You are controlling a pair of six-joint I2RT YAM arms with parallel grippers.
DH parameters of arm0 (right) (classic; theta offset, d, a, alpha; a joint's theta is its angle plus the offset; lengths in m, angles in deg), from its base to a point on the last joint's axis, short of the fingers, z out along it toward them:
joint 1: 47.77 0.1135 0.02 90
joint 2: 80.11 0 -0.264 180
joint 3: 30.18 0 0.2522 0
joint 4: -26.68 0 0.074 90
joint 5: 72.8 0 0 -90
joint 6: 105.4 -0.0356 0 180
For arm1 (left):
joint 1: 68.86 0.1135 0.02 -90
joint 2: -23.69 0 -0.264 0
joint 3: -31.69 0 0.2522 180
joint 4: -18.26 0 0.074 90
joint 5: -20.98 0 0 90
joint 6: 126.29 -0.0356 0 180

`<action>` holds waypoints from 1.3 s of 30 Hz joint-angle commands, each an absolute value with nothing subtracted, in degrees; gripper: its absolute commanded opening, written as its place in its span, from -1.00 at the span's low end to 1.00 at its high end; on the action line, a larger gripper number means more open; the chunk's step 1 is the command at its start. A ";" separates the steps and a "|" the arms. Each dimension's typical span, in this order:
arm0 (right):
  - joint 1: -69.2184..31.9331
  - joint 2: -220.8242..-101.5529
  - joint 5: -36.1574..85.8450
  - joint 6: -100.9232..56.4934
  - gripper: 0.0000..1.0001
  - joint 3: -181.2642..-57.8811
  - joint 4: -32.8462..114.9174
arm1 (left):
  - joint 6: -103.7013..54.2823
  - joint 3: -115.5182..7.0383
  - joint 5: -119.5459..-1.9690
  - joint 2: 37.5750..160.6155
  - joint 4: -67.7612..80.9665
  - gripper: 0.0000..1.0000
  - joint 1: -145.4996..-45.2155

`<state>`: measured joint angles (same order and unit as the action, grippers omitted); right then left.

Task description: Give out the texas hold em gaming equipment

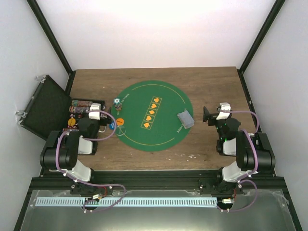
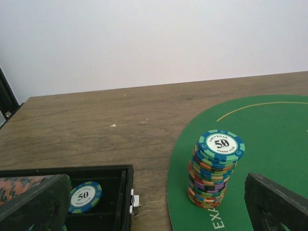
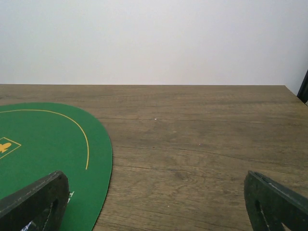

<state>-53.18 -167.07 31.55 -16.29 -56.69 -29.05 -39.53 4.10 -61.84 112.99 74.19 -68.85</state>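
We're looking at two black arms, the left arm (image 1: pixel 67 151) and right arm (image 1: pixel 248 151), both with chunky rounded joints and pale grey links. Purple cables (image 1: pixel 113 131) loop along both. White blocks cap the wrists, and a green light (image 1: pixel 222 140) glows on the right. Up close, the fingers (image 3: pixel 34 201) are flat, matte-black slabs.

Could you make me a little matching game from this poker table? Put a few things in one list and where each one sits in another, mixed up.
Things:
1. chip stack
2. card deck
3. black case
4. orange disc

Places:
A. on the right part of the green mat
B. off the mat, at the left edge of the table, lid open
C. on the mat's left rim, with a 50 chip on top
D. lying flat on the mat's near-left part

Pairs: 1-C, 2-A, 3-B, 4-D
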 commanded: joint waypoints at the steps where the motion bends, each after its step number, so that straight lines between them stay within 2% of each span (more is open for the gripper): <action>1: -52.69 -166.94 31.54 -15.43 1.00 -57.83 -30.00 | -40.24 3.58 -59.68 112.63 74.96 1.00 -68.75; 11: -52.60 -166.59 31.62 -15.47 1.00 -57.50 -30.26 | -40.09 2.07 -59.51 112.29 72.36 1.00 -68.39; 14: -52.69 -163.03 27.12 -17.33 1.00 -59.41 -24.92 | -37.96 1.79 -59.57 106.45 67.77 0.99 -66.91; 17: -52.69 -157.76 22.33 -19.32 1.00 -64.13 -12.87 | -36.13 -1.69 -52.18 98.86 54.27 0.99 -62.87; 20: -52.78 -152.20 24.61 -20.92 1.00 -69.38 -2.29 | -40.30 -8.50 -50.46 92.52 36.71 0.98 -61.42; 26: -52.78 -146.60 37.76 -25.74 1.00 -85.08 18.18 | -57.53 -29.46 -44.15 89.12 -14.54 0.96 -61.38; 31: -52.70 -147.47 55.89 -26.46 1.00 -97.49 32.16 | -76.80 -42.76 -34.67 89.31 -54.28 0.93 -64.29; 34: -52.31 -148.40 59.91 -26.67 1.00 -102.05 38.86 | -73.88 -44.78 -43.51 94.05 -62.54 0.88 -74.82; 35: -52.18 -148.60 59.03 -26.59 1.00 -103.62 40.99 | -72.52 -44.49 -47.08 95.64 -63.44 0.92 -77.85; 36: -52.02 -148.64 57.52 -26.44 1.00 -104.53 43.26 | -71.63 -43.85 -51.43 97.55 -63.74 0.98 -80.07; 39: -51.67 -148.62 54.19 -25.92 1.00 -105.69 47.84 | -70.56 -41.38 -58.29 100.13 -61.08 0.99 -82.17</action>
<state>-52.41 -148.20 53.74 -25.62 -102.74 35.27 -69.78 -44.02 -46.84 96.64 -51.14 -80.02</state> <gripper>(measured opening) 0.999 0.995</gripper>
